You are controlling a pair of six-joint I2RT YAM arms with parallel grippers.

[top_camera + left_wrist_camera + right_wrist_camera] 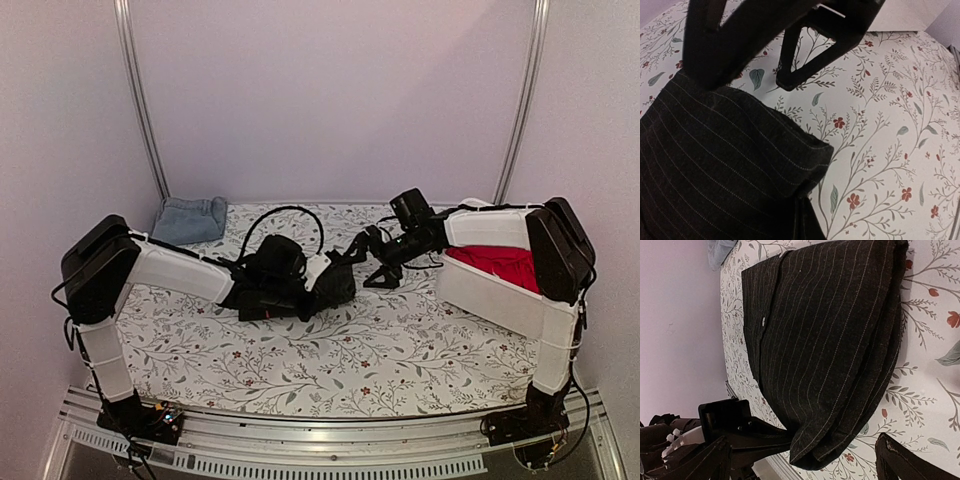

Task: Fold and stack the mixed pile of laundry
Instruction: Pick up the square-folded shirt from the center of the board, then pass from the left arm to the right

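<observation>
A black pinstriped shirt (830, 340) from the laundry pile lies folded on the floral table cover, largely hidden under my left arm in the top view (338, 288). My left gripper (807, 220) (343, 276) is shut on the shirt's folded corner, which bunches between its jaws. My right gripper (805, 462) (368, 262) hovers just right of that corner, open wide with nothing between its fingers (795, 65). A folded light blue denim piece (190, 220) rests at the back left. A bright red cloth (500, 262) sits in the bin.
A white plastic bin (485, 295) stands at the right under my right arm. The floral table cover (330, 360) spreads over the table. A metal rail (330, 435) runs along the near edge. Plain walls close in at the back and sides.
</observation>
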